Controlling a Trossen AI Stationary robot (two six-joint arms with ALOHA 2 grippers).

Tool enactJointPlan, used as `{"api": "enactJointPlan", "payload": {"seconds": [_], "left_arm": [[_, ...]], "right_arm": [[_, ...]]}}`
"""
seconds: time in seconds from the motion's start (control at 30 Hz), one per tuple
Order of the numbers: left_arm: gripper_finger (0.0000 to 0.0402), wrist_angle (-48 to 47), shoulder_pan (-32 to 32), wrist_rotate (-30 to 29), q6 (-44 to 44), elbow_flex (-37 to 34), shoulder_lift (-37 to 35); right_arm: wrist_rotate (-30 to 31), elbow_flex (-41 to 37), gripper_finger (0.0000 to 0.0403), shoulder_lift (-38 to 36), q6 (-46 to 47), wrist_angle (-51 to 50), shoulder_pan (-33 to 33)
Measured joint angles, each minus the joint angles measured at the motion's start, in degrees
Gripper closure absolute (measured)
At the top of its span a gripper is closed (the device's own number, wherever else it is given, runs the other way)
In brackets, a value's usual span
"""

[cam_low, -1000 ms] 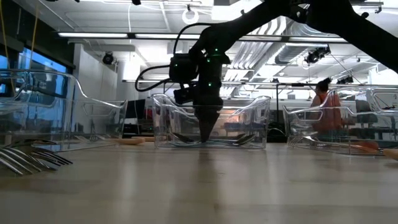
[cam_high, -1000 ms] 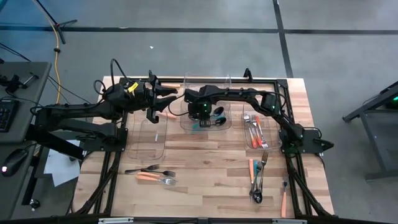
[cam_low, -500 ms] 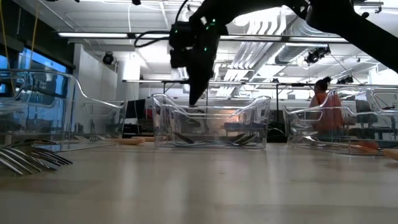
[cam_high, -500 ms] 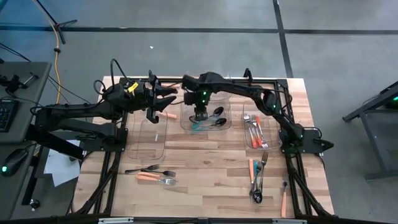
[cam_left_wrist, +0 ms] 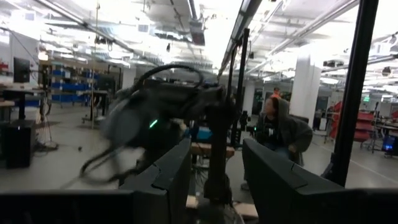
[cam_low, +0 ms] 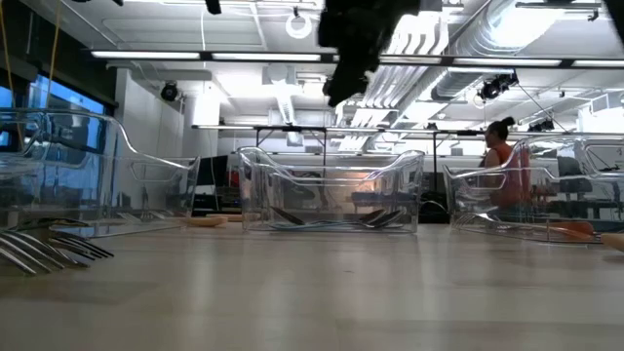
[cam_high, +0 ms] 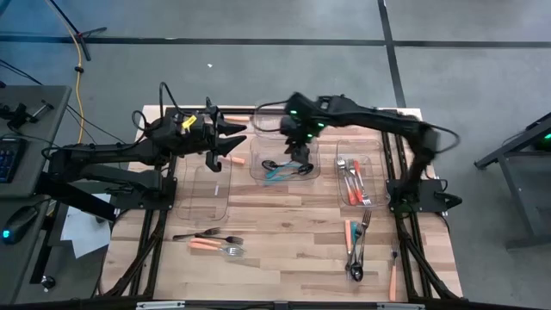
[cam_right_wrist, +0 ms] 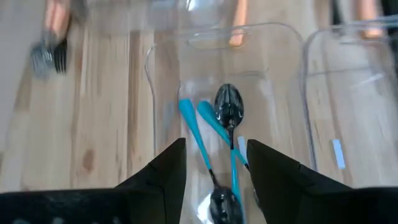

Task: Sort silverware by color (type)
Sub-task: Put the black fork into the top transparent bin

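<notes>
Teal spoons (cam_high: 280, 168) under right tool (cam_high: 299, 153)

Your overhead picture is evenly bright, with soft shadows on the pale wooden counter (cam_high: 284, 232). Motion blur smears the dark right arm (cam_high: 379, 120) there and in your left wrist view. White ceiling strip lights (cam_low: 195, 54) flare at counter level, where the near boards lie out of focus.

Spoons (cam_high: 284, 168) in middle bin (cam_high: 258, 175)
</notes>
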Motion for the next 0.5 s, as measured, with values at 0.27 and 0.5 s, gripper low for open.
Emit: {"api": "enactJointPlan", "payload": {"seconds": [0.27,0.5], "left_arm": [[0.0268,-6.6,0.0,-0.1,0.0,0.0,0.0],[0.0268,-7.2,0.0,-0.2,0.8,0.0,0.0]], "right_arm": [[6.3,-30.0,0.0249,-23.0,18.1,31.3,3.4],[8.5,-41.7,0.0249,-32.7,22.7,51.5,5.9]]}}
